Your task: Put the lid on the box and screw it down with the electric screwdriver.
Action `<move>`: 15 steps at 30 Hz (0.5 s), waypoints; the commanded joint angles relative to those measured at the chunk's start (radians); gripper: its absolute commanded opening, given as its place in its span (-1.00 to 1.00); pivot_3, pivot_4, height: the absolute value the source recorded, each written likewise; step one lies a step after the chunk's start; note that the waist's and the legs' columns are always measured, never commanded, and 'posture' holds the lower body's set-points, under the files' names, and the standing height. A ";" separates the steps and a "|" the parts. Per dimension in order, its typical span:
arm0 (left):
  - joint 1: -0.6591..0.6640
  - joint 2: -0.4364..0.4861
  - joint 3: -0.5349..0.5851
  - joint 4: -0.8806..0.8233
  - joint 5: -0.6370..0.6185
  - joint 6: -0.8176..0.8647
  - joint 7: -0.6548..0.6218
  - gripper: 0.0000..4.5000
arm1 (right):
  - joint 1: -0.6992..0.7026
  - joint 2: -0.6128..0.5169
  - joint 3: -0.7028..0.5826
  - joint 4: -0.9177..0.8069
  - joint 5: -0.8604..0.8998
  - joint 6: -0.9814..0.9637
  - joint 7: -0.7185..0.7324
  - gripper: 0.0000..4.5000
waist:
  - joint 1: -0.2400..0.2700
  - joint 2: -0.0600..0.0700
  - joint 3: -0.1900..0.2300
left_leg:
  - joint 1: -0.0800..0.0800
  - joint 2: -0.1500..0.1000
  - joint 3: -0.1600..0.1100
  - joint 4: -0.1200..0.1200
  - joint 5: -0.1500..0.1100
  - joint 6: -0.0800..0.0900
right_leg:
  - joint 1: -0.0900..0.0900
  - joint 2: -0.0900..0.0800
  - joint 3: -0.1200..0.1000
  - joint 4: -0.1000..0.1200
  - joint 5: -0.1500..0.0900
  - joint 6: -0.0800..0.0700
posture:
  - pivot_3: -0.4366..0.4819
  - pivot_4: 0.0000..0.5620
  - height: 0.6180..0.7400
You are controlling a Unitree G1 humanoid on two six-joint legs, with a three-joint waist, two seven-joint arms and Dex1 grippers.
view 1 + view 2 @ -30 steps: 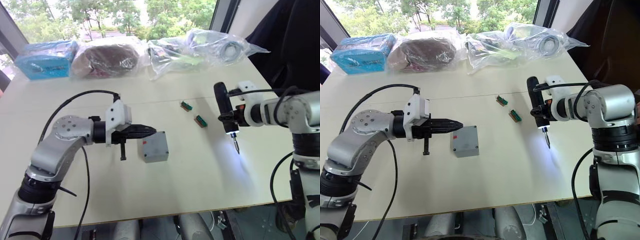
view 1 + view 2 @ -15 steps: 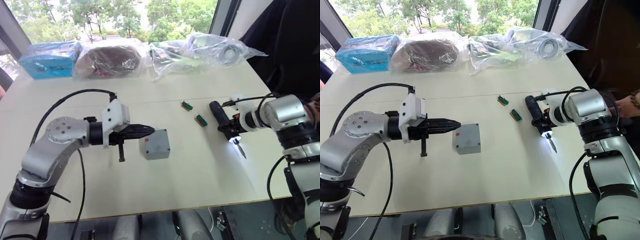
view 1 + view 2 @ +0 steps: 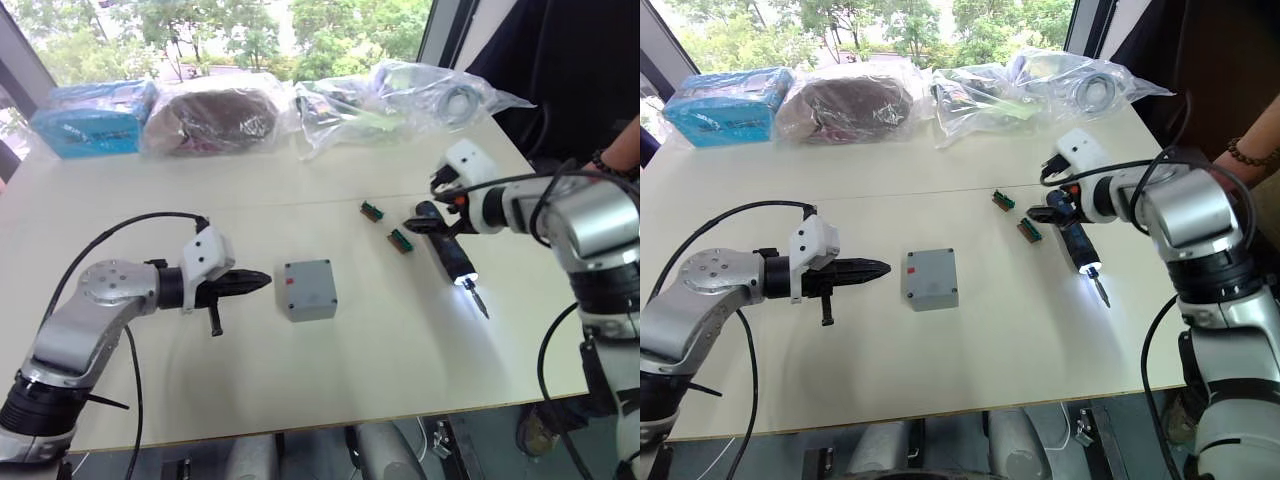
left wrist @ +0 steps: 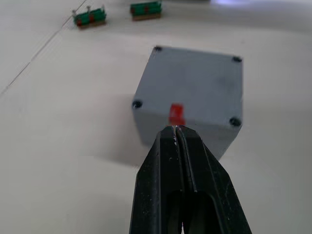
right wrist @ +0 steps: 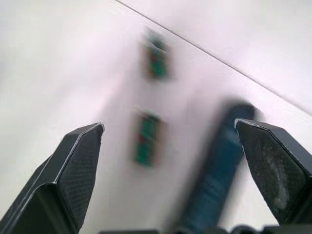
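The grey box (image 3: 308, 298) sits mid-table with the flat lid (image 4: 195, 83) resting on top; a red mark and corner screw holes show on the lid. My left gripper (image 3: 262, 279) is shut and empty. It points at the box's left side from a short gap away. The electric screwdriver (image 3: 445, 250) lies on the table to the right, its tip light (image 3: 468, 284) glowing. My right gripper (image 5: 168, 126) hovers open over the screwdriver's rear end, its fingers spread wide and holding nothing.
Two small green-and-red pieces (image 3: 374, 210) (image 3: 401, 241) lie between the box and the screwdriver. Plastic-wrapped bags (image 3: 400, 95) and a blue package (image 3: 90, 120) line the table's far edge. A person's wrist with a bead bracelet (image 3: 1247, 152) shows at the right edge.
The screwdriver went from upright in my right gripper to lying on the table, and that gripper has opened. My left gripper has drawn back leftward from the box.
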 commanded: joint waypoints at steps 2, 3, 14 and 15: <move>0.006 -0.032 -0.029 0.012 0.035 -0.051 0.008 -1.00 | 0.125 0.047 -0.002 -0.190 0.023 -0.081 0.007 0.32 | 0.004 0.000 0.000 | 0.000 0.000 0.000 0.001 0.000 0.000 | 0.001 -0.001 0.000 0.000 0.000 0.000 | -0.05 -0.47 1.00; 0.005 -0.039 -0.041 0.023 0.049 -0.061 0.010 -1.00 | 0.149 0.061 0.011 -0.208 0.013 -0.089 -0.005 0.24 | 0.004 0.000 0.000 | 0.000 0.000 0.000 0.001 0.000 0.000 | 0.001 -0.001 0.000 0.000 0.000 0.000 | -0.05 -0.47 1.00; -0.080 -0.149 -0.128 0.158 0.160 -0.155 0.047 -1.00 | 0.269 0.202 0.118 -0.245 -0.021 -0.149 -0.035 -0.96 | -0.002 -0.001 0.000 | 0.001 0.000 0.000 0.008 0.000 0.000 | 0.003 0.000 0.000 0.002 0.001 -0.002 | -0.05 -0.47 1.00; -0.098 -0.164 -0.140 0.185 0.176 -0.172 0.054 -1.00 | 0.267 0.212 0.122 -0.245 -0.025 -0.148 -0.037 -0.96 | -0.001 -0.001 0.000 | 0.001 0.000 0.000 0.008 0.000 0.000 | 0.003 0.000 0.000 0.002 0.001 -0.002 | -0.05 -0.47 1.00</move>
